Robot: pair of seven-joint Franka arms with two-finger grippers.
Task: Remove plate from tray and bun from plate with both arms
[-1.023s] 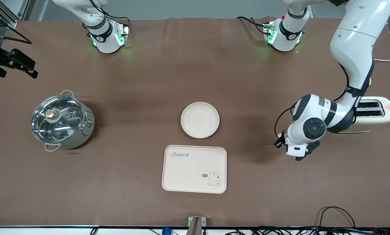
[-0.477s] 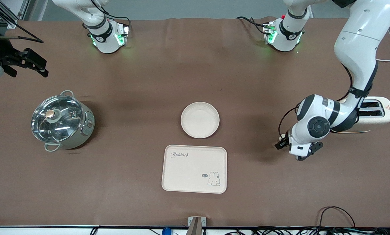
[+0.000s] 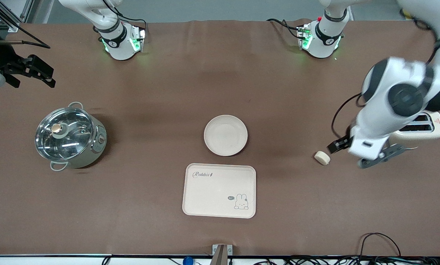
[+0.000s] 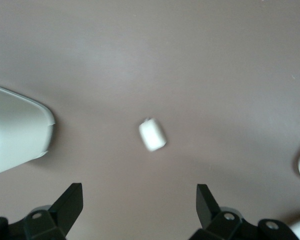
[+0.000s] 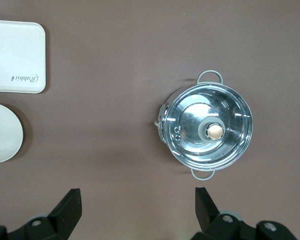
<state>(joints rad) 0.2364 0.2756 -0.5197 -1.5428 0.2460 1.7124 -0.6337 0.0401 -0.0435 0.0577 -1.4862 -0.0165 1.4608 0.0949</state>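
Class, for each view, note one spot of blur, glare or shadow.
Front view: the left arm is smeared with motion blur. Left wrist view: the bun looks soft-edged. Right wrist view: the pot's glass lid carries bright glare.

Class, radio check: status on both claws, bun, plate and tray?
Left claw open above bun, bun on table. Right claw open, waiting near pot. Plate off tray. Nothing blocking.
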